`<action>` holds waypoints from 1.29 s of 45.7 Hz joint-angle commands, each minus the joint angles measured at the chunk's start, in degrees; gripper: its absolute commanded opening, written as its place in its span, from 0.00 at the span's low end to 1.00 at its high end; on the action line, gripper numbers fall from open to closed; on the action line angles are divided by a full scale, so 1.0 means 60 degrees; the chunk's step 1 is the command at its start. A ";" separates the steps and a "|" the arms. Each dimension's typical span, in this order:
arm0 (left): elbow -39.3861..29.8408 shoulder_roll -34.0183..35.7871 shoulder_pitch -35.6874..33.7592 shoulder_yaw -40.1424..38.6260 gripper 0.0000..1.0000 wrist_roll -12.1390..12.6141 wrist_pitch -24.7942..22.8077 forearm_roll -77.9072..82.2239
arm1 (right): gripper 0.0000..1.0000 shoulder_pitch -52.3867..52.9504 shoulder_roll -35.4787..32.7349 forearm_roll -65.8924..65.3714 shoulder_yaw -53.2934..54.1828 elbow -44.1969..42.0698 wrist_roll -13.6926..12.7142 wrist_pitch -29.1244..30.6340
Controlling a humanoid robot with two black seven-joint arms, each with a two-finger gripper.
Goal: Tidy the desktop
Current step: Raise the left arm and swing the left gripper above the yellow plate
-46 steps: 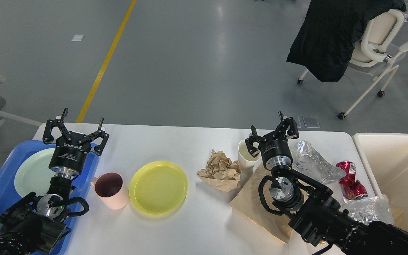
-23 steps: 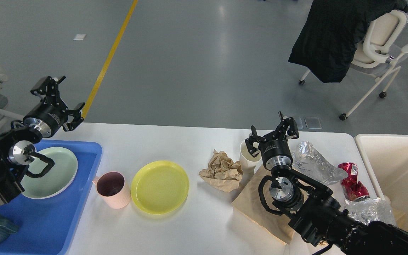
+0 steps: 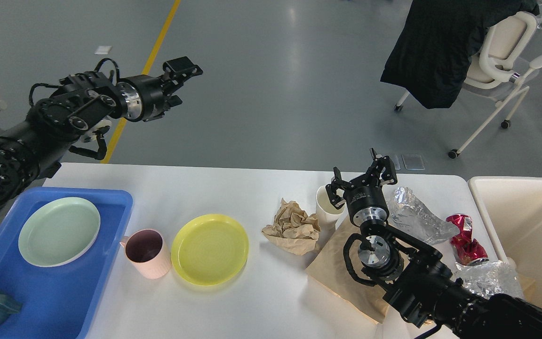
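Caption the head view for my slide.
Cluttered desktop: left end effector raised high, right end effector open beside paper cup.

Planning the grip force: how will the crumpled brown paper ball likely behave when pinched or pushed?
The paper ball looks loosely crumpled, so it will probably squash under the fingers rather than resist. It is likely very light, so a push may slide it across the desktop. Its irregular folds make rolling unlikely.

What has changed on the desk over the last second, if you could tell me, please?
The left gripper rose from over the blue tray and swung up and rightward, now high above the table's far edge, holding nothing. The right gripper stayed open beside the white cup. The plates, mug and rubbish stayed where they were.
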 commanded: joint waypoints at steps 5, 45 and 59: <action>-0.0055 -0.1361 -0.1399 0.1994 1.00 -0.0014 -0.1110 -0.0006 | 1.00 0.0000 0.0000 0.0000 0.0000 0.0015 0.0000 0.0000; -0.7467 -0.1011 -0.4711 0.5278 1.00 -0.0014 -0.3895 0.0024 | 1.00 0.0000 0.0000 0.0000 0.0000 0.0000 0.0000 0.0000; -0.7467 -0.1128 -0.4711 0.5278 1.00 -0.0029 -0.3895 0.0024 | 1.00 0.0000 0.0000 0.0000 0.0000 0.0015 0.0000 0.0000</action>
